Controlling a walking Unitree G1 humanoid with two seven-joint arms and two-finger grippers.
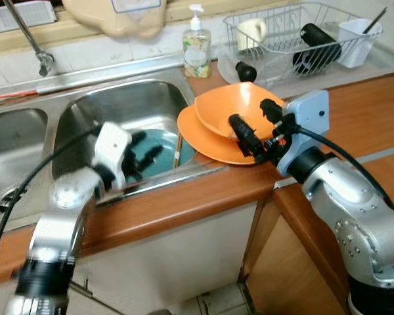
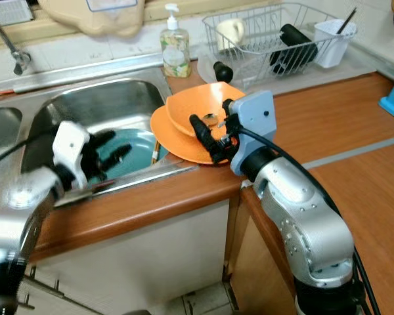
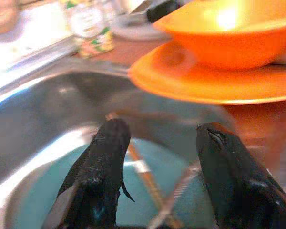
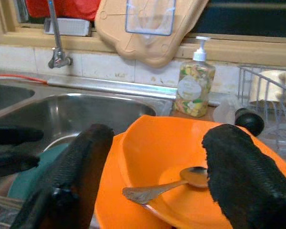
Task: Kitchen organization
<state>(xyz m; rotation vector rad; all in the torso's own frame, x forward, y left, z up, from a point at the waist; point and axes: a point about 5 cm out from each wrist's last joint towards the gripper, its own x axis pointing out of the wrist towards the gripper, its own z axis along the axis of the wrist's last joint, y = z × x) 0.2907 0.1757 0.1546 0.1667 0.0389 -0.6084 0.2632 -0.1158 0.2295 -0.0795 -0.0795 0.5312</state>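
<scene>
1. Our right tool [image 1: 255,129] hangs released, fingers spread, just above the near rim of the orange bowl [image 1: 233,108].
2. Ahead of it a spoon [image 4: 168,185] lies in that bowl, which sits on an orange plate [image 1: 207,146] on the desk [image 1: 354,125].
3. Our left tool [image 1: 143,156] is released over the sink [image 1: 128,105], with a teal plate [image 3: 47,202] beneath it.

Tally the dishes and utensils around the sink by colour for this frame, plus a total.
Orange: 2, a bowl resting on a plate beside the sink.
Teal: 1, a plate in the sink basin, under the left claw.
Silver: 1, a spoon lying in the bowl, in front of the right claw.
Brown: 1, a chopstick on the teal plate.
Total: at least 5.
</scene>
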